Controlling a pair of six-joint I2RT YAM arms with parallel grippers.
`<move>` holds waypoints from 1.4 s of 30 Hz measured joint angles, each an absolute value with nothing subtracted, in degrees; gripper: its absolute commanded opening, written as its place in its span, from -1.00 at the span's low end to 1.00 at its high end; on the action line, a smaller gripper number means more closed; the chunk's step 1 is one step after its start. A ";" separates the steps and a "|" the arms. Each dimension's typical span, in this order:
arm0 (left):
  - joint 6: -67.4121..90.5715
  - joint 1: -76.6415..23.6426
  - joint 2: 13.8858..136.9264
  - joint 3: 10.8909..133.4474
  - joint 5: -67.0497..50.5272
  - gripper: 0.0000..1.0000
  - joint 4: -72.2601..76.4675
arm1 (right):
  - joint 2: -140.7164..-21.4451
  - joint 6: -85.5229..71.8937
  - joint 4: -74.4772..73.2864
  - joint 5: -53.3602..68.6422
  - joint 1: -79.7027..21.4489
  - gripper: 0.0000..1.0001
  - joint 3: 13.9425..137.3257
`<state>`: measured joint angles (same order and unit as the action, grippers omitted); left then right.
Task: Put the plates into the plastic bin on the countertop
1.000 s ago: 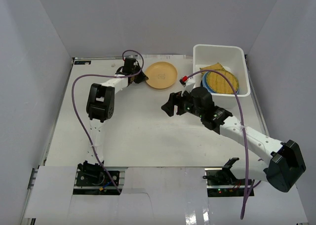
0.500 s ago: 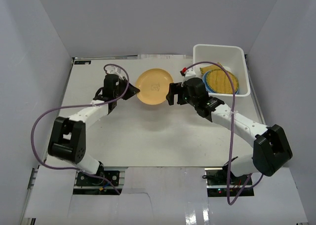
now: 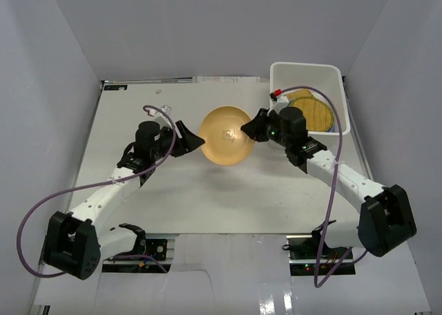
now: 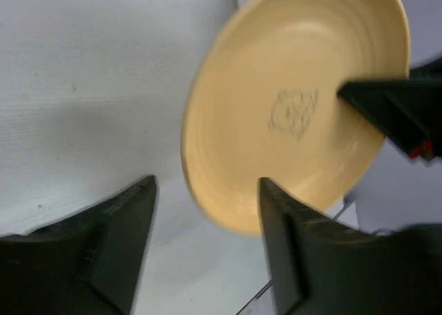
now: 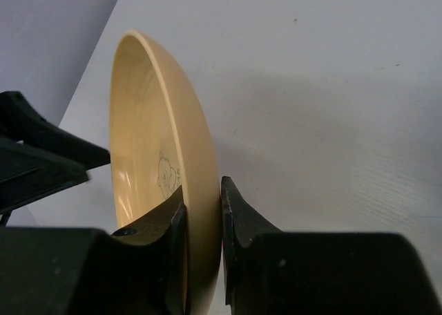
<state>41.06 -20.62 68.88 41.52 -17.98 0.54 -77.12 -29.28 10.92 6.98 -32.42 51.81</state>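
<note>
The orange-yellow plate (image 3: 226, 136) is hanging tilted above the middle of the tabletop (image 3: 207, 197), nearer its far edge, in the top view. The right end effector (image 3: 248, 129) is touching the plate's right rim, and the left end effector (image 3: 195, 143) is sitting just beside its left rim. The white plastic bin (image 3: 306, 66) is standing in the far right corner, with a woven yellow tray (image 3: 311, 113) lying inside it.

In the left wrist view, the left end effector's fingers (image 4: 117, 246) are standing wide apart and gripping nothing. The plate is floating just past their tips, showing its ringed face and a faint drawing at its centre. A dark finger of the right end effector is pressing on the plate's far rim.

In the right wrist view, the plate is standing on edge. The right end effector's fingers (image 5: 238, 225) are pinching its rim tightly, one on each face.
</note>
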 measured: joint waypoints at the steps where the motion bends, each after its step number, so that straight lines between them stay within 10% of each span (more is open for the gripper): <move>1: 40.53 -20.69 66.83 41.65 -18.81 0.69 -0.14 | -75.72 -29.26 10.72 7.53 -31.18 -0.85 51.44; 4: 38.26 -20.86 59.64 43.33 -21.89 0.96 -2.79 | -72.73 -29.43 10.24 10.57 -23.00 -0.85 51.24; 15: 27.62 -20.93 41.04 44.21 -21.96 0.96 -11.97 | -74.50 -29.58 6.63 6.37 7.25 -0.70 59.88; 20: 25.85 -20.93 40.82 41.78 -20.88 0.96 -15.16 | -78.83 -31.40 4.05 5.41 9.32 0.96 59.61; 42: 30.44 -20.93 37.74 59.29 -26.35 0.96 -17.37 | -36.58 -34.17 -7.68 19.73 5.69 0.80 52.49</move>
<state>30.44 -20.93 37.74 59.29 -26.35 -17.37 -36.58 -34.17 -7.68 19.73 5.69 52.49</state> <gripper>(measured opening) 0.977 0.901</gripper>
